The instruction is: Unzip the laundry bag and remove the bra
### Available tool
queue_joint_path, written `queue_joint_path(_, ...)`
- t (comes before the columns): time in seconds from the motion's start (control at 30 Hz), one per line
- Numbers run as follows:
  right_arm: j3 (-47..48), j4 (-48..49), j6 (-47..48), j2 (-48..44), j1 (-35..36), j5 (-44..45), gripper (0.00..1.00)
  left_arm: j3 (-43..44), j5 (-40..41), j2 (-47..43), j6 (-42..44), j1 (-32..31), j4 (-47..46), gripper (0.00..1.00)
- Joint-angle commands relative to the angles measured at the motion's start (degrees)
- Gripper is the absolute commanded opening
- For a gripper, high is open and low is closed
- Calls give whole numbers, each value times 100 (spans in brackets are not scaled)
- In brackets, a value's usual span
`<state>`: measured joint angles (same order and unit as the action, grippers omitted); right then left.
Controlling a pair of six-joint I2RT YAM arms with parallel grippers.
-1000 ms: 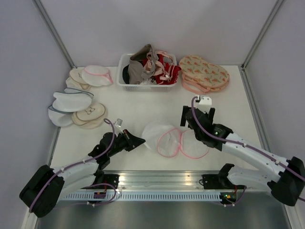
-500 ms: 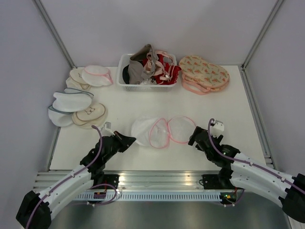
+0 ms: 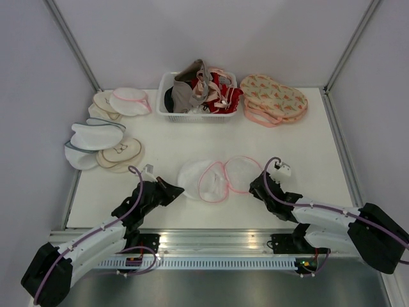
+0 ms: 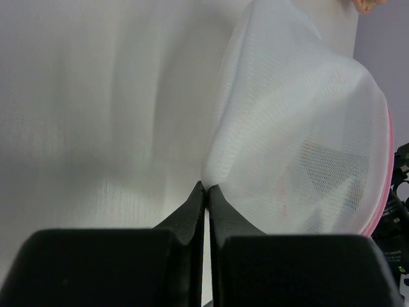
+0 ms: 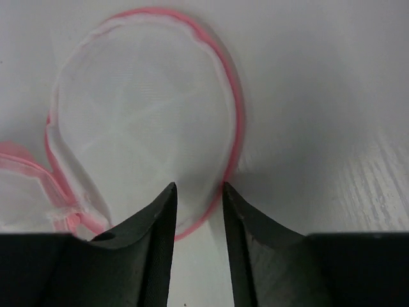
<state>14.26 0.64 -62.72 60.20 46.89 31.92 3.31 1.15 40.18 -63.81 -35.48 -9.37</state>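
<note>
The laundry bag (image 3: 217, 178) is lying unzipped on the white table (image 3: 192, 137), spread open like a clamshell into two rounded halves joined in the middle. So the zipper step is looking finished. No bra is showing outside the bag near it, and a faint tan shape is showing through the mesh of the domed half, possibly the bra, so the removal is likely yet to come.

The left gripper (image 4: 206, 188) is pressing its black fingers together right at the edge of that domed half, seemingly pinching the thin mesh. The dome is rising just ahead and to the right of its tips.

The right gripper (image 5: 198, 192) is holding its fingers partly spread. The flatter half is lying directly ahead of it, with the pink rim passing between the tips.

The mesh is fine, white and see-through, puffing softly. The trim is a narrow, bright pink band tracing each oval
</note>
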Motion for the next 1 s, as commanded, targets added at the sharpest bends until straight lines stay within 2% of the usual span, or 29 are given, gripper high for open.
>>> queue_joint_path(0.0, 155, 261, -267, 648, -84, 121, 38, -155, -88, 7, 123, -11, -329, 2)
queue_joint_path(0.07, 296, -2, -276, 825, -101, 218, 18, -147, -88, 24, 132, -11, -364, 2)
queue_joint_path(0.1, 357, -46, -285, 870, -102, 314, 0, -155, -236, 25, 123, -11, -364, 2)
queue_joint_path(0.17, 349, -275, -258, 757, -102, 393, 1, -164, -264, 33, 132, -11, -408, 2)
queue_joint_path(0.33, 568, -1109, 338, -420, -93, 876, 0, -173, -361, 33, 132, -11, -487, 2)
queue_joint_path(0.47, 1427, -1952, 1225, -1089, -84, 1298, 0, -86, -553, 130, 176, -11, -784, 2)
queue_joint_path(0.57, 2252, -2726, 1779, -811, -75, 1545, 0, 168, -887, 367, 413, -11, -970, 45)
queue_joint_path(0.6, 2448, -3076, 1911, -678, -75, 1580, 0, 248, -949, 480, 466, -11, -997, 65)
queue_joint_path(0.7, 3081, -3499, 2360, -89, -5, 1834, 0, 547, -1090, 596, 615, -11, -857, 85)
queue_joint_path(0.8, 3521, -3719, 2913, 464, 276, 2247, 0, 758, -959, 561, 695, -11, -437, 95)
queue_joint_path(0.9, 3925, -3852, 3467, 1106, 785, 2757, 0, 855, -599, 324, 660, -11, -14, 96)
queue_joint_path(0.97, 4102, -3713, 3992, 1596, 1434, 3221, 0, 847, -293, 96, 598, -11, 408, 97)
